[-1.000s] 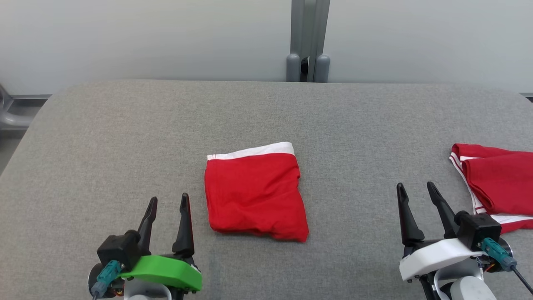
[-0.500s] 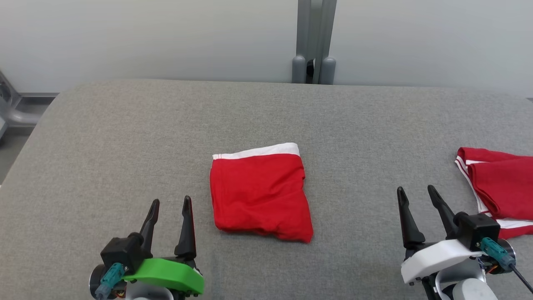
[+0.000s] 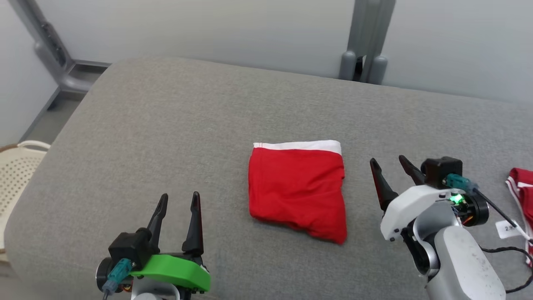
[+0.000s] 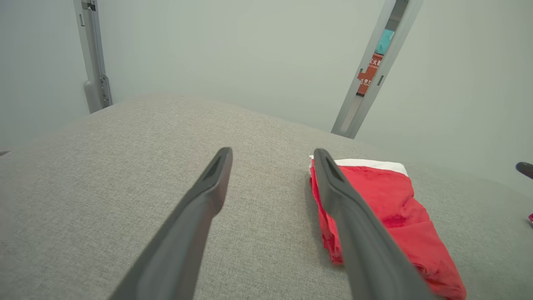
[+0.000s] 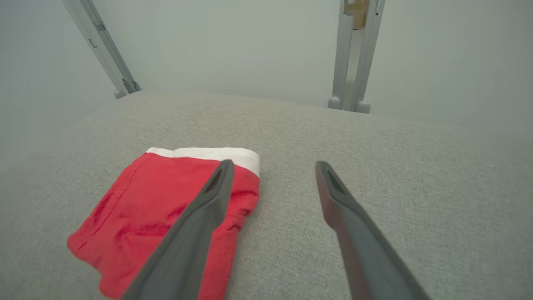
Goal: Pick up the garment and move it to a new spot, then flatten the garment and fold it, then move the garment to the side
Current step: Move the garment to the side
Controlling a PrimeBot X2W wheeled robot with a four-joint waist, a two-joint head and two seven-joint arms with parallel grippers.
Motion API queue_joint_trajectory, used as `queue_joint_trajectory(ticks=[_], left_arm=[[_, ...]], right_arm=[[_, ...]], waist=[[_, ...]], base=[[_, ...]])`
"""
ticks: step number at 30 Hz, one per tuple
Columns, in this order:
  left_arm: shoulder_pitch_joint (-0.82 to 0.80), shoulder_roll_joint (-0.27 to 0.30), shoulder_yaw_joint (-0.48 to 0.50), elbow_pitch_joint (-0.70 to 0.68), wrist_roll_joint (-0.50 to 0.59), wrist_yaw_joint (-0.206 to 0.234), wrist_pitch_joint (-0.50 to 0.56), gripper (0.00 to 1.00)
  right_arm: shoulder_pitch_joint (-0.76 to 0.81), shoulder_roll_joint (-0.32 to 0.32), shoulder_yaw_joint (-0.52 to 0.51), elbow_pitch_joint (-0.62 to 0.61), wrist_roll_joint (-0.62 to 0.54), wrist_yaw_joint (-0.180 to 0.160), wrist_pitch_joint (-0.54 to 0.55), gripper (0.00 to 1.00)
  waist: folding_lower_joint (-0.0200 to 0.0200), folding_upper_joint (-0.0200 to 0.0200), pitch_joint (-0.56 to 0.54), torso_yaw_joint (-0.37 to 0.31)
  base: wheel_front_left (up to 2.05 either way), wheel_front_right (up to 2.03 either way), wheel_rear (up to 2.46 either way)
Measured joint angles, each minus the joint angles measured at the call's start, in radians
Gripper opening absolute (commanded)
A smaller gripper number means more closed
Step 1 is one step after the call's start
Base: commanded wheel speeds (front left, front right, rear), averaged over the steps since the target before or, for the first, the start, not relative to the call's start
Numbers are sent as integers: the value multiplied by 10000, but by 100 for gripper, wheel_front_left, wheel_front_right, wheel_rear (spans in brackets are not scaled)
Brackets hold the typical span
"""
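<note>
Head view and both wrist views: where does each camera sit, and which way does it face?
Head view: on the robot's head, facing forward and down at the grey table; left tool lower left, right tool and pale forearm at right, both open.
Left wrist view: on the left wrist, facing along its own fingers; the folded red garment lies right of them.
Right wrist view: on the right wrist, along its own fingers; garment left of them.
Shared: all three show garment and table.

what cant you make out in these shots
- Second red garment: head view, cut off by the right edge.
- White tag: head view, print too small to read.
- Basket: head view, cut off by the left edge.
- Folded garment: left wrist view, a finger hides part of it.
</note>
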Motion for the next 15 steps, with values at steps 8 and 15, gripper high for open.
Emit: queue_joint_trajectory(ticks=[8, 15], left_arm=[[-110, 4, 148, -115, 13, 13, 0, 100], [-81, -27, 410, -259, 38, 13, 0, 100]], right_arm=[[-966, 4, -330, 2040, -207, 0, 1112, 100], [-1155, 6, -481, 3371, 58, 0, 1384, 100]], waist=[[0, 0, 440, 1221], [0, 0, 923, 2029]], base=[[0, 0, 0], [0, 0, 0]])
